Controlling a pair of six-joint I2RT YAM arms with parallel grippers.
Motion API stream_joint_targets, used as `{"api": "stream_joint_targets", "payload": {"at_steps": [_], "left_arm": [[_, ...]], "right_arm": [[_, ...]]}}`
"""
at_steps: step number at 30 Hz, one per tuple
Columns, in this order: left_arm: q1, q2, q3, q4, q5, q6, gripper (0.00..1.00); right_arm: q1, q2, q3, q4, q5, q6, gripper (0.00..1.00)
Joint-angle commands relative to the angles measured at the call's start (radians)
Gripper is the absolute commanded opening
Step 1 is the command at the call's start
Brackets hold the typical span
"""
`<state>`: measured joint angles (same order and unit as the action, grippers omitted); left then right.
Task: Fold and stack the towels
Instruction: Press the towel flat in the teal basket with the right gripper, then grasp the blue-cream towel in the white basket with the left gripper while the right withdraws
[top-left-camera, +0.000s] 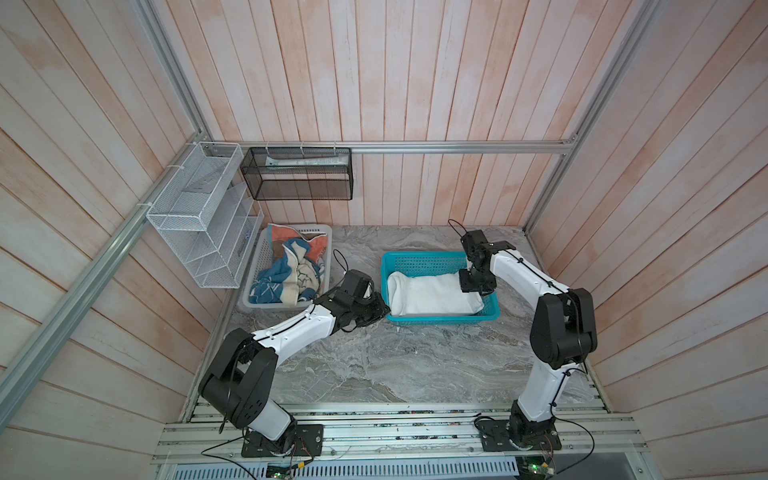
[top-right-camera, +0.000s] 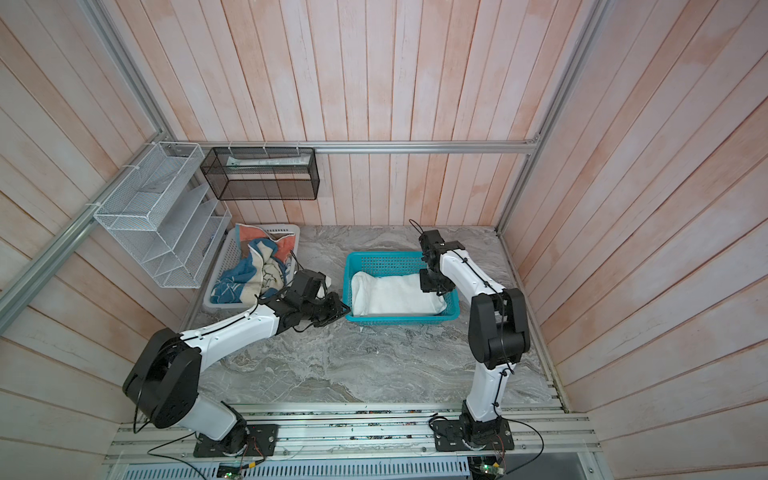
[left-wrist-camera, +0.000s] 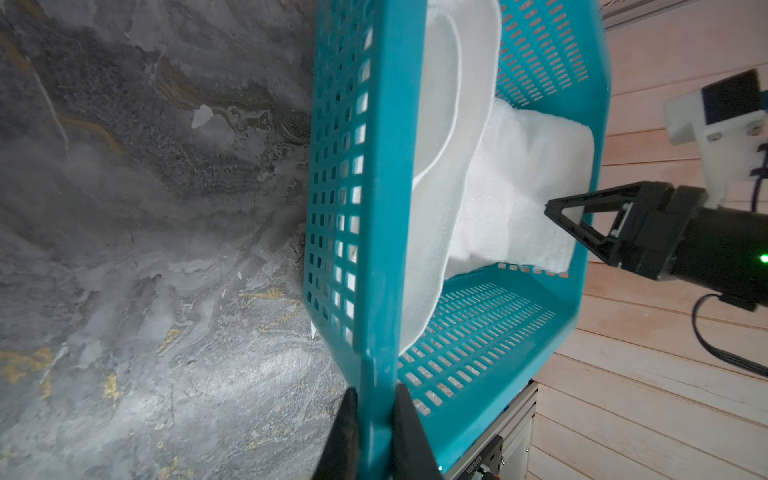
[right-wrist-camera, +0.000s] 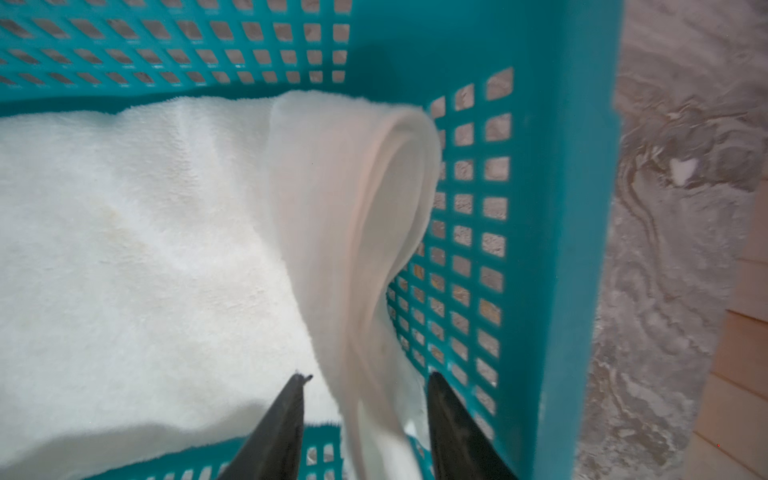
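Observation:
A folded white towel (top-left-camera: 432, 295) (top-right-camera: 399, 293) lies in the teal basket (top-left-camera: 440, 320) (top-right-camera: 399, 320). My left gripper (top-left-camera: 384, 309) (left-wrist-camera: 376, 399) is shut on the basket's rim (left-wrist-camera: 382, 208) at its left front corner. My right gripper (top-left-camera: 473, 286) (right-wrist-camera: 366, 375) is down inside the basket at its right end, open. A raised flap of the white towel (right-wrist-camera: 353, 208) runs between its fingers, up against the basket's wall (right-wrist-camera: 573, 208). The coloured towels (top-left-camera: 291, 266) (top-right-camera: 253, 270) lie crumpled in a white basket (top-left-camera: 266, 305) at the left.
A white wire rack (top-left-camera: 199, 216) and a black mesh rack (top-left-camera: 297, 174) hang on the walls behind the white basket. The marble tabletop (top-left-camera: 395, 361) stretches in front of both baskets. Wood-panel walls close in on three sides.

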<state>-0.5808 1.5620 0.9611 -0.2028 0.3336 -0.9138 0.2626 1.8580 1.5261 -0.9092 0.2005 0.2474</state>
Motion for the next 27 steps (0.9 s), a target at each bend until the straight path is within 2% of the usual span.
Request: {"api": "stream_joint_targets", "payload": {"at_steps": [1,5,8,10,13,16,18,24,27], "left_arm": [[-0.001,0.028,0.031,0.043,-0.015,0.016,0.13],[-0.01,0.052,0.055,0.045,-0.005,0.021,0.15],[-0.022,0.082,0.069,0.077,0.012,0.018,0.15],[-0.03,0.115,0.088,0.098,0.02,0.014,0.14],[-0.047,0.176,0.136,0.138,0.042,0.007,0.13],[-0.064,0.244,0.215,0.15,0.059,0.01,0.13],[-0.076,0.288,0.267,0.159,0.071,0.007,0.13],[-0.116,0.402,0.403,0.188,0.091,-0.004,0.17],[-0.12,0.455,0.484,0.157,0.105,0.006,0.27]], "right_arm": [[-0.006,-0.081,0.057,-0.05,0.077,0.027,0.56],[-0.005,-0.129,0.091,-0.053,0.063,0.022,0.56],[0.011,-0.148,0.078,-0.003,-0.052,0.012,0.51],[0.028,-0.154,0.037,0.062,-0.145,0.014,0.46],[0.05,-0.132,-0.029,0.17,-0.246,0.016,0.34],[0.056,-0.07,-0.052,0.243,-0.358,0.012,0.26],[0.06,-0.014,-0.042,0.268,-0.39,0.01,0.21],[0.075,0.148,0.047,0.314,-0.471,-0.006,0.17],[0.072,0.221,0.147,0.304,-0.462,-0.042,0.17]]}}
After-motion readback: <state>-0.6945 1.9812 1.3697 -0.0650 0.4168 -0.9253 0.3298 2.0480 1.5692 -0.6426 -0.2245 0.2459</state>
